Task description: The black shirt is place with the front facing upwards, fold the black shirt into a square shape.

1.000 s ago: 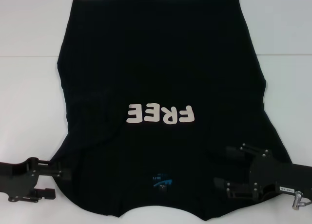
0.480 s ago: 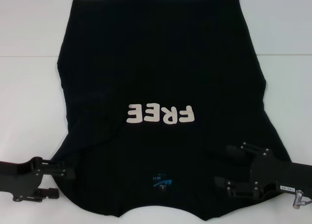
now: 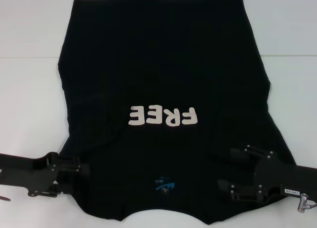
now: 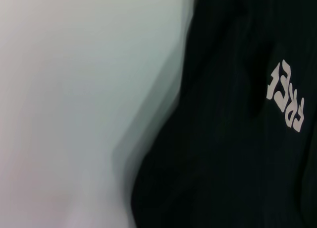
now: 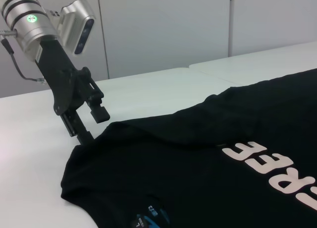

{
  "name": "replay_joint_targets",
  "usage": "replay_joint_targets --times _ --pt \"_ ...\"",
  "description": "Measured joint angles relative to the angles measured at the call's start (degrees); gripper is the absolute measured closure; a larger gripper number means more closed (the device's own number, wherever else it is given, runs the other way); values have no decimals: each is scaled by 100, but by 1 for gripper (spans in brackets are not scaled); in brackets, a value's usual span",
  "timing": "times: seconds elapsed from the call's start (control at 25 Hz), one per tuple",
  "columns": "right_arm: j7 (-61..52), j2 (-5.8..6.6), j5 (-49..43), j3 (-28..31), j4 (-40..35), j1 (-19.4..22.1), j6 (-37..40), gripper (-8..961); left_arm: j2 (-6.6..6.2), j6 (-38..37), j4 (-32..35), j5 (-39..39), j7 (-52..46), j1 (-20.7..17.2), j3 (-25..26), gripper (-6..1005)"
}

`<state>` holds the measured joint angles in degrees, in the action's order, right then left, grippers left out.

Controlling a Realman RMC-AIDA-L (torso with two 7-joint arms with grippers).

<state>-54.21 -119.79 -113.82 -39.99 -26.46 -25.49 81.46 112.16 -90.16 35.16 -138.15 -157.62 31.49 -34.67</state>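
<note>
A smooth, matte white counter (image 3: 29, 89) is spreading across the head view, showing along the left and right edges of the frame. A thin seam line (image 3: 292, 56) is running across it in the upper part of the frame, on both sides. In the right wrist view, pale grey wall panels (image 5: 163, 29) are filling the upper part of the frame behind the counter, with narrow vertical joints (image 5: 231, 22) dividing them.
</note>
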Motion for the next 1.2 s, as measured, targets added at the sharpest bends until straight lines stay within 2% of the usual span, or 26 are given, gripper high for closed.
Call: replay_joint_targets --times 0.4,0.76,0.88,1.2 --pt "-2 0 0 67 1 30 116 26 41 52 67 4 78 122 -130 271" --pt "-2 17 0 235 -8 54 202 26 -67 -442 812 -281 -369 -38 -236 272" --pt "6 17 0 287 -18 60 207 26 -35 -595 1028 -581 -606 6 -236 272" --pt "-4 18 0 309 -78 96 195 26 81 -673 949 -741 -780 181 -296 273"
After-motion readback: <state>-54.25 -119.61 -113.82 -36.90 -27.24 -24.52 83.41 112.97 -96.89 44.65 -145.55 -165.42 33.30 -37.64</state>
